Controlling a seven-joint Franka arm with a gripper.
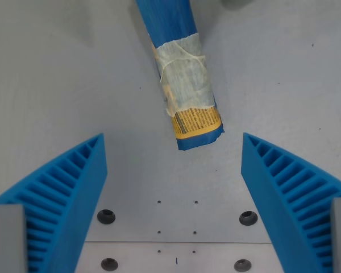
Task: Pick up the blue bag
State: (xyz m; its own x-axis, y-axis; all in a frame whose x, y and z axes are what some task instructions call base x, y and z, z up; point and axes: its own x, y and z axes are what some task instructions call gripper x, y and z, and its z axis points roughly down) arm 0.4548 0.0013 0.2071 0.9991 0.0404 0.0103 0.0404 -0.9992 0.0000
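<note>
The blue bag [182, 74] lies rolled up on the grey table, running from the top edge of the wrist view down to the middle. White tape wraps its middle and a yellow printed label sits near its lower end. My gripper [173, 165] is open, its two blue ribbed fingers [74, 193] spread wide at the lower left and lower right. The bag's lower end lies just above the gap between the fingertips, touching neither finger.
The grey table surface [57, 74] surrounds the bag. A metal plate with several screw holes and black bolts [105, 216] shows at the bottom between the fingers. A dark shape is cut off at the top right edge.
</note>
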